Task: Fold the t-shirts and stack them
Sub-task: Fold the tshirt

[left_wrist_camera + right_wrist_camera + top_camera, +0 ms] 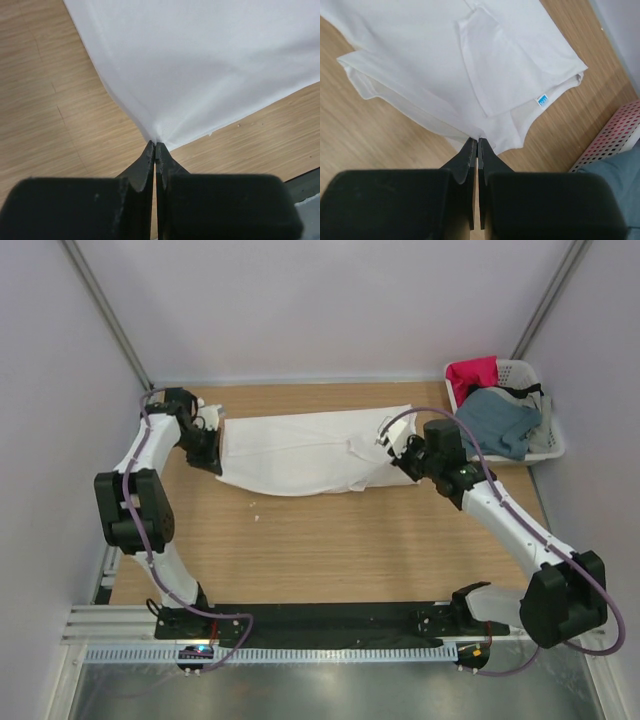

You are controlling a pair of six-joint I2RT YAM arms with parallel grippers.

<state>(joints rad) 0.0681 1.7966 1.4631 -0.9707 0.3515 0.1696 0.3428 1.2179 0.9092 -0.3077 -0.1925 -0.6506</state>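
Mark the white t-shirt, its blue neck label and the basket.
white t-shirt (300, 452): top external view, middle of the spread cloth.
blue neck label (542, 99): right wrist view, the label's face.
basket (520, 370): top external view, bare slotted wall at its far corner.

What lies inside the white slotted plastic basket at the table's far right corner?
A crumpled red-pink cloth t-shirt and a slate blue cloth t-shirt fill the basket. Anything beneath them, and the basket's floor, is covered.
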